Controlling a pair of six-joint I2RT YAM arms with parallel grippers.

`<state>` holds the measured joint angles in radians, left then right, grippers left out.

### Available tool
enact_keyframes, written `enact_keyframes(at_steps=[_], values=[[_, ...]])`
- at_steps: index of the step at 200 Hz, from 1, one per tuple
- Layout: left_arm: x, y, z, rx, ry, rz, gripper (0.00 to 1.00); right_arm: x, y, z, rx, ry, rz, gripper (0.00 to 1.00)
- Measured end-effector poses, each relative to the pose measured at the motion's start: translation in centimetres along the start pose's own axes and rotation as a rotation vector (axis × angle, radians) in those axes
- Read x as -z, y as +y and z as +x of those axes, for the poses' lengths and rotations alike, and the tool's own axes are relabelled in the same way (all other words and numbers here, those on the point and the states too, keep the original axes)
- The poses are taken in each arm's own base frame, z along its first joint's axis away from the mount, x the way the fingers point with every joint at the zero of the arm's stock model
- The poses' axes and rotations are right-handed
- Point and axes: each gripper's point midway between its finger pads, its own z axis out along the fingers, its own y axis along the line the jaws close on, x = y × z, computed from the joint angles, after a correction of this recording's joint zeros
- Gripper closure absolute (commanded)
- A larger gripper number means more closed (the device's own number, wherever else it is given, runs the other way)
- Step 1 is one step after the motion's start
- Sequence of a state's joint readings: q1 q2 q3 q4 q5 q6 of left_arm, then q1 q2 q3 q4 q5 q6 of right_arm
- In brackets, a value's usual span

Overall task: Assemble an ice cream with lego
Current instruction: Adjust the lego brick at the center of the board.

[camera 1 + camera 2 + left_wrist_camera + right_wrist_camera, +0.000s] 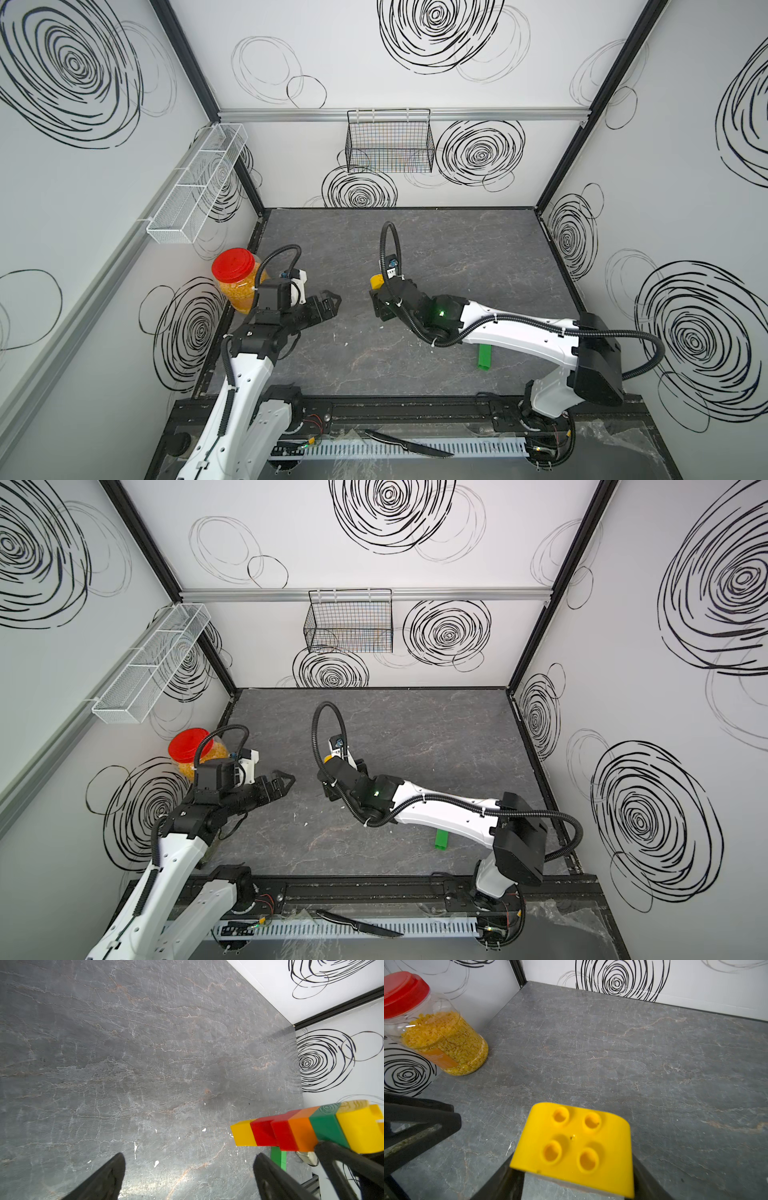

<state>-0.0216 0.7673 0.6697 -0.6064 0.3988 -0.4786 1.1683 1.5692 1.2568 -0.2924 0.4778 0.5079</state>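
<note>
My right gripper (pixel 575 1169) is shut on a stack of lego (pixel 291 1134). In the left wrist view the stack runs small yellow, red, orange, green and a wide yellow brick, with a black finger (pixel 332 1157) pressed at its green-yellow end. The right wrist view shows only the studded yellow top brick (pixel 573 1140) between the jaws. In both top views just a yellow end (pixel 376 281) (pixel 328 759) peeks out past the right gripper (pixel 377 293). A loose green brick (pixel 484 358) (pixel 441 839) lies under the right forearm. My left gripper (pixel 332 301) (pixel 190 1156) is open and holds nothing, a short gap left of the stack.
A red-lidded jar of yellow grains (pixel 237 278) (pixel 436 1028) stands at the left wall, behind the left arm. A black wire basket (pixel 390 141) and a white mesh basket (pixel 199 183) hang on the walls. A knife (pixel 407 444) lies on the front rail.
</note>
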Motion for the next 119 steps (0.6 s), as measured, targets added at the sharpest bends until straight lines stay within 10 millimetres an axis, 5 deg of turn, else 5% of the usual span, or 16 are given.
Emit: enact_keyframes(at_steps=[61,119], values=[[-0.1,0.1,0.0,0.003,0.007,-0.002,0.01,1.9,-1.8,0.2,-0.002,0.175,-0.042,0.74],[-0.5,0.3,0.2,0.011,0.025,-0.008,0.01,2.6,-4.5,3.8,-0.026,0.410,-0.057,0.75]])
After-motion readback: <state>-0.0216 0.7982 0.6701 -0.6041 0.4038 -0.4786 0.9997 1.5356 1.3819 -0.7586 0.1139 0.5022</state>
